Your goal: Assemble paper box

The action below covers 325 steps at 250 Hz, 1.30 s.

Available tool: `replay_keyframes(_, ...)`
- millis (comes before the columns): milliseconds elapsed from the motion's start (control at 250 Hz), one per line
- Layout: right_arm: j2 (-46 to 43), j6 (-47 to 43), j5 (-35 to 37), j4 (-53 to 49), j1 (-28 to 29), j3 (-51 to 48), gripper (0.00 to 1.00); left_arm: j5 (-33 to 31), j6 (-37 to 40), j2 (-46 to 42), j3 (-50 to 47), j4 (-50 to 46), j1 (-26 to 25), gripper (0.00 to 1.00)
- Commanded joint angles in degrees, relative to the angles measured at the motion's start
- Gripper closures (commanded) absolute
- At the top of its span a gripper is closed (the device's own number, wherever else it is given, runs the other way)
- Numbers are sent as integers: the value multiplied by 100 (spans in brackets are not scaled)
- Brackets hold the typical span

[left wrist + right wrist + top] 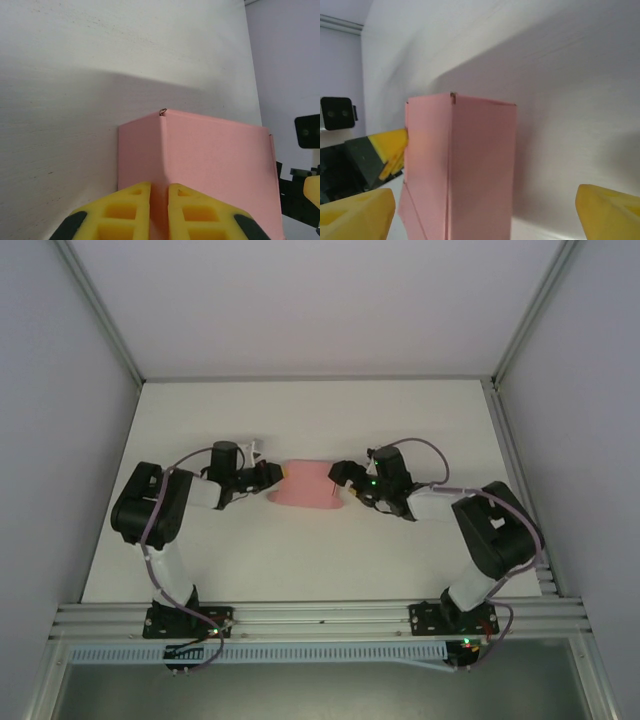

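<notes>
The paper box (pixel 305 483) is a pale pink card shape folded partly up, lying mid-table between the two arms. In the left wrist view the paper box (pixel 215 160) rises as two panels meeting at a crease. My left gripper (pixel 159 189) is shut on the card at that crease, its yellow fingertips nearly together. It holds the box's left end (pixel 272 478). My right gripper (pixel 485 210) is open, its yellow fingers (pixel 362 212) standing wide on either side of the box (pixel 470 165). It sits at the box's right end (pixel 340 480).
The white table (pixel 320 560) is walled on the left, right and back. An aluminium rail (pixel 320 618) runs along the near edge by the arm bases. The left gripper's yellow finger (pixel 390 145) shows behind the box in the right wrist view.
</notes>
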Motion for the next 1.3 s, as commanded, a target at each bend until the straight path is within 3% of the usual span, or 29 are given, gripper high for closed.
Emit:
replay_keyframes(0,228,212,-563,707,-2,165,10,40,-134,167,-225,2,109,89)
replay_keyframes(268,567,516,-1030,1641,-3,181,25,251,-75,159,-236,233,115,84)
replay_keyframes(523,356,518,-1085,1578,-32,202,54,400,-17,-147,-109,417,124,78)
replay_keyframes(591,233,456,-1071,1409,-51,203,57,394,145,-372,4,277,125,69)
replay_keyframes(635,144,410,-1038,1272,-56,206,61,369,251,-524,75,173,125,55)
replay_keyframes(735,-124,341,-1009,999,-111,163,64,70,681,-905,334,-426,124,34)
replay_keyframes(775,-257,312,-994,847,-134,151,64,-96,927,-1078,449,-720,125,18)
replay_keyframes(795,-320,301,-975,754,-151,145,64,-171,1053,-1173,480,-829,125,2)
replay_keyframes(807,-365,293,-969,704,-161,141,64,-219,1114,-1236,493,-891,123,1)
replay_keyframes(918,-743,311,-948,63,-278,149,64,-711,1960,-1959,476,-1259,93,0)
replay_keyframes(1054,-959,713,-1306,-1154,-625,437,63,-1578,3708,-2725,575,-2059,-313,0)
replay_keyframes(1126,-966,1080,-1709,-1811,-884,677,63,-1882,4885,-3079,637,-2519,-902,0)
replay_keyframes(1194,-938,1319,-2161,-2579,-1097,993,63,-2621,5906,-3330,633,-2838,-1686,0)
replay_keyframes(1294,-917,1418,-2659,-3391,-1289,1382,64,-3426,6655,-3483,728,-3230,-2518,0)
